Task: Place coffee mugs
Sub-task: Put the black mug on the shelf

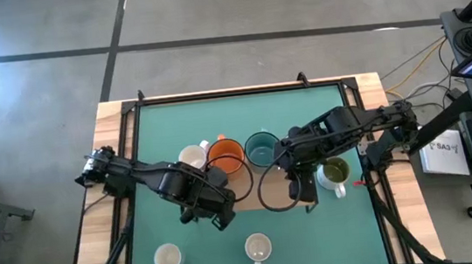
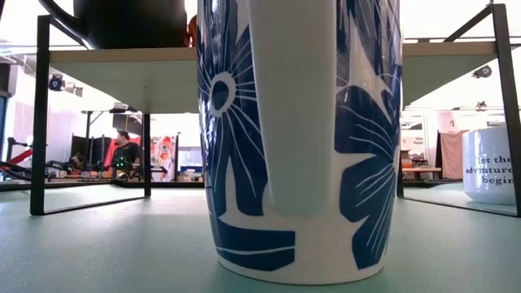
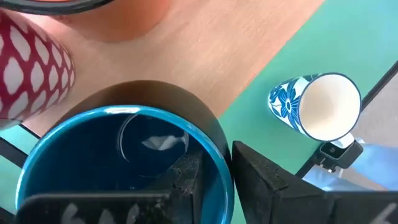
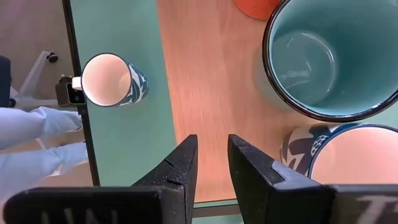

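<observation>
High view: we log a wooden shelf (image 1: 264,190) across the middle of the green table (image 1: 304,107), with a cream mug (image 1: 192,157), an orange mug (image 1: 226,154) and a teal mug (image 1: 261,148) in a row along its far edge. An olive-lined mug (image 1: 335,172) sits at the shelf's right end. Two white mugs wait on the mat near the front edge, one at left (image 1: 169,259), one at centre (image 1: 258,248).

The left gripper (image 1: 214,212) hangs over the shelf's front left. In its wrist view the fingers (image 3: 267,177) hover part open above a dark mug with a blue interior (image 3: 124,155), holding nothing. A red-and-white patterned mug (image 3: 31,74) stands just beside it.

The right gripper (image 1: 299,185) hovers over the shelf's front right, jaws a narrow gap apart, holding nothing; the wrist view shows bare wood between them.

Risks as we judge them:
- The shelf is crowded. Lowering the left gripper could knock the patterned mug or the orange one.
- A rim pinch would be a weak hold; the mug may tilt or slip on release.
- Both arms work close together over the shelf, so a collision is possible.
- The blue-flowered mug (image 2: 301,138) fills the low view, which hides the middle of the shelf from that camera.
</observation>
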`<state>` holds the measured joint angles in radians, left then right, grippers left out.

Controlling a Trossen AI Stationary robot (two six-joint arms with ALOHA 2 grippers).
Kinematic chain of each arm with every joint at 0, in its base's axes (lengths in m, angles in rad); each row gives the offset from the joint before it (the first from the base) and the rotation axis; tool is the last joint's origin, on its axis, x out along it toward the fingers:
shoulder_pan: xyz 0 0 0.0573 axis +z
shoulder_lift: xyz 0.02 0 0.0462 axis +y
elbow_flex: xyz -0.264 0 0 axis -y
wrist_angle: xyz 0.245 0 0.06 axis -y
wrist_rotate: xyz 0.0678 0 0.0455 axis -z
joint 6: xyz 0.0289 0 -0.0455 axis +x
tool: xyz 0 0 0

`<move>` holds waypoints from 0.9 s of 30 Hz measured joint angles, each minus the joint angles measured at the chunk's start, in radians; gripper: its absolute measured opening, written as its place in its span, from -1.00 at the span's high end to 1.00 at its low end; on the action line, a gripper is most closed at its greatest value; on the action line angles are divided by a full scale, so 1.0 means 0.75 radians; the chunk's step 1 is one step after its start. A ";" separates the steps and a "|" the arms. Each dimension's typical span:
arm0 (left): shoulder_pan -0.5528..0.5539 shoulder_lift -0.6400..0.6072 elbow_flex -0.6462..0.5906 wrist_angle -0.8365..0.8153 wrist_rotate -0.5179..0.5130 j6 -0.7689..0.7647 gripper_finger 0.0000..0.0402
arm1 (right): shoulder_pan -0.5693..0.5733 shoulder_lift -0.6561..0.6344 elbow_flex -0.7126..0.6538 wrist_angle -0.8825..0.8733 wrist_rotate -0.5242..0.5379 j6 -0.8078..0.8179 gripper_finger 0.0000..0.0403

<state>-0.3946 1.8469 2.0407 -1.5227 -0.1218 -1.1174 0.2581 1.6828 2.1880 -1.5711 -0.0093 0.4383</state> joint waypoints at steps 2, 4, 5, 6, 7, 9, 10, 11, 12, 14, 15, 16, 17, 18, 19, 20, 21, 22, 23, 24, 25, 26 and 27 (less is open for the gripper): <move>0.003 0.000 0.000 -0.001 -0.015 -0.002 0.70 | 0.000 0.000 0.000 0.000 0.000 -0.009 0.59; 0.007 0.000 0.000 -0.005 -0.020 0.002 0.70 | 0.000 0.000 0.000 0.000 0.000 -0.010 0.58; 0.009 0.000 0.000 -0.006 -0.032 0.004 0.70 | 0.000 0.000 0.000 0.000 0.000 -0.010 0.58; 0.011 0.000 0.000 -0.007 -0.047 0.007 0.70 | 0.000 0.000 0.000 0.000 0.000 -0.010 0.57; 0.014 0.000 0.000 -0.009 -0.059 0.007 0.70 | 0.000 0.000 0.000 0.000 0.000 -0.010 0.57; 0.022 0.000 0.001 -0.017 -0.060 0.013 0.70 | 0.000 0.000 0.000 0.000 0.000 -0.009 0.57; 0.026 0.000 0.001 -0.025 -0.061 0.016 0.70 | 0.000 0.000 0.000 0.000 0.000 -0.009 0.58; 0.028 0.000 0.001 -0.031 -0.061 0.017 0.70 | 0.000 0.000 0.000 0.000 0.000 -0.009 0.59; 0.030 0.000 0.001 -0.033 -0.060 0.018 0.70 | 0.000 0.000 0.000 0.000 0.000 -0.008 0.59; 0.030 0.000 0.001 -0.032 -0.055 0.018 0.70 | 0.000 0.000 0.000 0.000 0.000 -0.008 0.61; 0.029 0.000 0.001 -0.031 -0.054 0.018 0.70 | 0.000 0.000 0.000 0.000 0.000 -0.008 0.62; 0.029 -0.002 0.001 -0.031 -0.054 0.019 0.70 | 0.000 0.000 0.000 0.000 0.000 -0.008 0.62; 0.029 -0.003 0.002 -0.031 -0.054 0.019 0.70 | 0.000 0.000 0.000 0.000 0.000 -0.008 0.62; 0.029 -0.004 0.009 -0.033 -0.053 0.021 0.70 | 0.000 0.000 0.000 0.000 0.000 -0.007 0.63; 0.029 -0.005 0.017 -0.033 -0.048 0.025 0.70 | 0.000 0.000 0.000 0.000 0.000 -0.007 0.63; 0.029 -0.005 0.030 -0.032 -0.044 0.026 0.70 | 0.000 0.000 0.000 0.000 0.000 -0.007 0.63; 0.029 -0.005 0.044 -0.031 -0.043 0.027 0.70 | 0.000 0.000 0.000 0.000 0.000 -0.007 0.63; 0.029 -0.006 0.061 -0.031 -0.039 0.027 0.70 | 0.000 0.000 0.000 0.000 0.000 -0.007 0.62; 0.028 -0.006 0.079 -0.032 -0.035 0.027 0.70 | 0.000 0.000 0.000 0.000 0.000 -0.006 0.62; 0.027 -0.006 0.099 -0.032 -0.035 0.027 0.70 | 0.000 0.000 0.000 0.000 0.001 -0.006 0.61; 0.027 -0.007 0.120 -0.031 -0.035 0.027 0.70 | 0.000 0.000 0.000 0.000 0.001 -0.007 0.60; 0.027 -0.008 0.139 -0.029 -0.036 0.028 0.70 | 0.000 0.000 0.000 0.000 0.001 -0.006 0.60; 0.027 -0.008 0.155 -0.031 -0.036 0.033 0.70 | 0.000 0.000 0.000 0.000 0.001 -0.006 0.59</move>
<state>-0.3740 1.8407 2.1567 -1.5456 -0.1486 -1.0926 0.2581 1.6825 2.1880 -1.5711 -0.0088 0.4335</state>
